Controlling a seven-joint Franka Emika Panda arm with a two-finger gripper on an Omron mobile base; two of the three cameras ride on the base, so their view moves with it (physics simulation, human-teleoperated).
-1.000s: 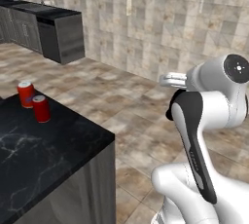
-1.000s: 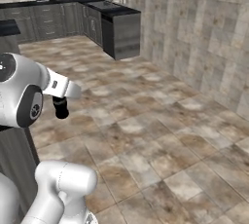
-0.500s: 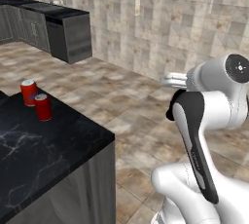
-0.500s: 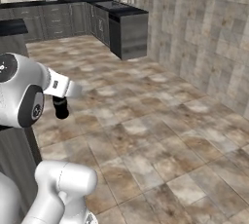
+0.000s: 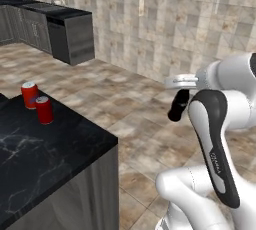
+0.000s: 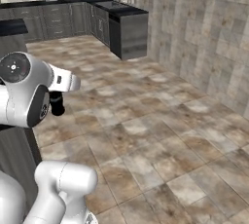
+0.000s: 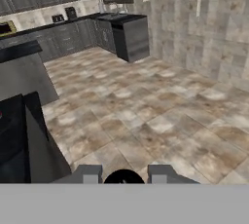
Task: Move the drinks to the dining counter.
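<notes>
The jaws [image 7: 124, 175] grip a small dark bottle [image 5: 177, 106], carried above the tiled floor. Two red cans [image 5: 37, 103] stand on the black desk [image 5: 55, 156] at nine o'clock. Next, probably: reach over and set the bottle beside them (gently).

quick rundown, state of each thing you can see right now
gripper: shut on the dark bottle, held over the floor
dark bottle: hanging upright in the gripper
near red can: upright on the black counter
far red can: upright, just behind the near one
black counter: holds both cans
</notes>
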